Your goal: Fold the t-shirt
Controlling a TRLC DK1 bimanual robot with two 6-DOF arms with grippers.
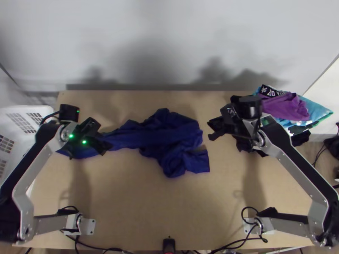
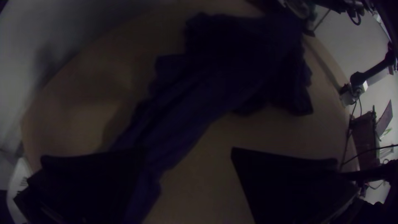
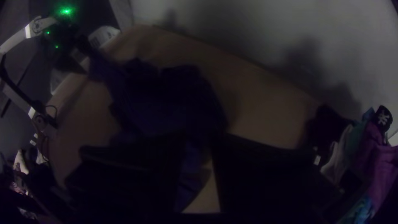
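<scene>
A: Where's the shirt?
B: The blue shirt (image 1: 171,137) lies bunched on the table (image 1: 140,207), between the two grippers, with a long, narrow stretch running beneath the left gripper (image 1: 106,136).
A: Is that gripper holding it?
B: No, its black fingers (image 2: 286,182) stand wide apart, one above the cloth.
A: And the right gripper (image 1: 212,129)?
B: Its fingers are parted too, with a narrower gap. It's just beside the bunched end, and some blue cloth shows between its fingers in its wrist view.
A: Anything else around them?
B: A pile of clothes, a purple garment (image 1: 288,106) on it, sits on the right gripper's outer side. A white basket (image 1: 31,109) stands on the left gripper's outer side.
</scene>
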